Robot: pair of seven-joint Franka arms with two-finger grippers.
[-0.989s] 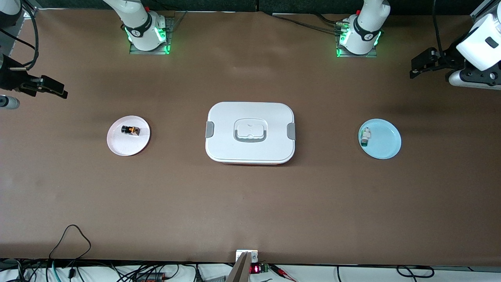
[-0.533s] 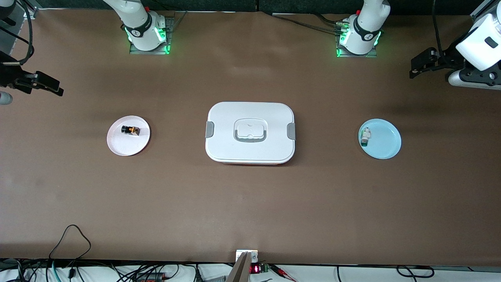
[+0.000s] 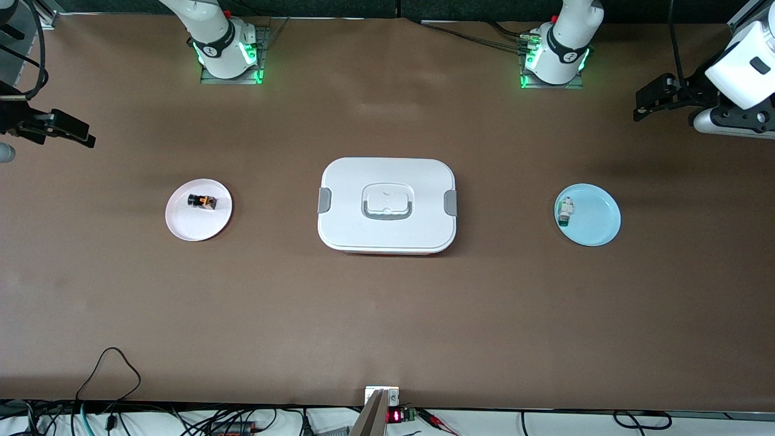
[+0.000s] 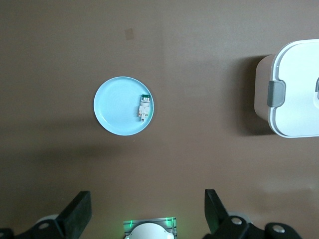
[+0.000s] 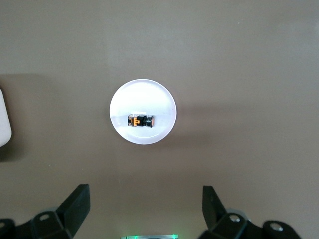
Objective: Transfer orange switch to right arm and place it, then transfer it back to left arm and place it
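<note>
The orange switch [image 3: 202, 201] lies on its side on a small pale pink plate [image 3: 194, 227], toward the right arm's end of the table. The white lidded box [image 3: 387, 181] stands at the table's middle. My right gripper [image 3: 75, 130] is open and empty, up in the air over the table's edge at the right arm's end. Its wrist view looks down on the switch [image 5: 139, 120] and plate [image 5: 144, 94] between the open fingers [image 5: 75, 206]. My left gripper [image 3: 651, 100] is open and empty, high over the left arm's end.
A light blue plate [image 3: 596, 224] toward the left arm's end holds a small white component with a green end [image 3: 565, 212]; both show in the left wrist view [image 4: 117, 112], with the box's clip end [image 4: 296, 94]. Cables lie along the table's near edge [image 3: 109, 363].
My right gripper has risen slightly. The left arm, switch, plates and box have not moved.
</note>
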